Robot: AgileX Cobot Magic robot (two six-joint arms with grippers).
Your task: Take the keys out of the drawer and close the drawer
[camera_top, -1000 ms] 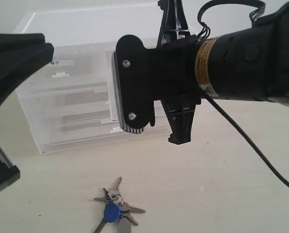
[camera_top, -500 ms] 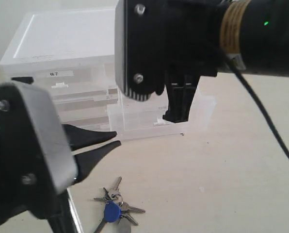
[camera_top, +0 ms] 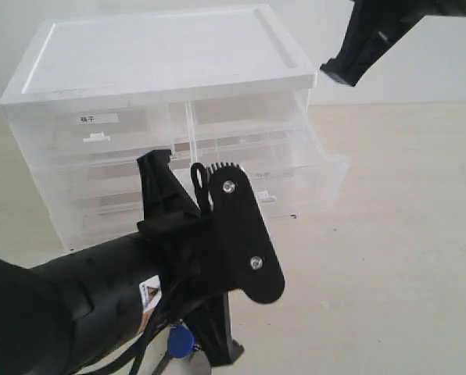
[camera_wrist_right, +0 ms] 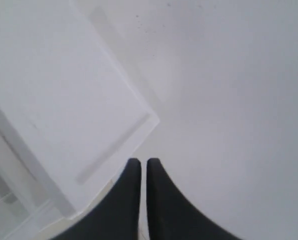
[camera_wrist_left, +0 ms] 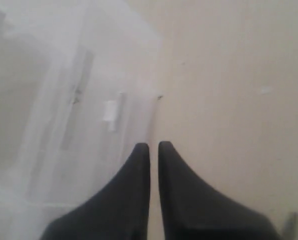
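Note:
The keys lie on the table in front of the cabinet, mostly hidden by my left arm; only the blue fob (camera_top: 181,341) and a bit of the grey tag (camera_top: 195,366) show. The drawer (camera_top: 315,178) on the cabinet's right side stands pulled out, and its white tab handle (camera_top: 266,197) faces forward. In the left wrist view the drawer (camera_wrist_left: 89,115) sits just ahead of my left gripper (camera_wrist_left: 149,145), which is shut on nothing. That left gripper (camera_top: 158,160) points toward the cabinet. My right gripper (camera_top: 336,72) hangs high at the top right, and in its own view the right gripper (camera_wrist_right: 140,161) is shut and empty.
The white translucent cabinet (camera_top: 163,55) holds another half-width drawer with a dark-printed label (camera_top: 88,119) and full-width drawers below. Its top corner (camera_wrist_right: 149,120) lies under the right gripper. Bare beige table (camera_top: 389,266) spreads to the right.
My right arm has lifted away to the top right. My left arm has swung in across the front, now covering most of the keys. The drawer remains pulled out.

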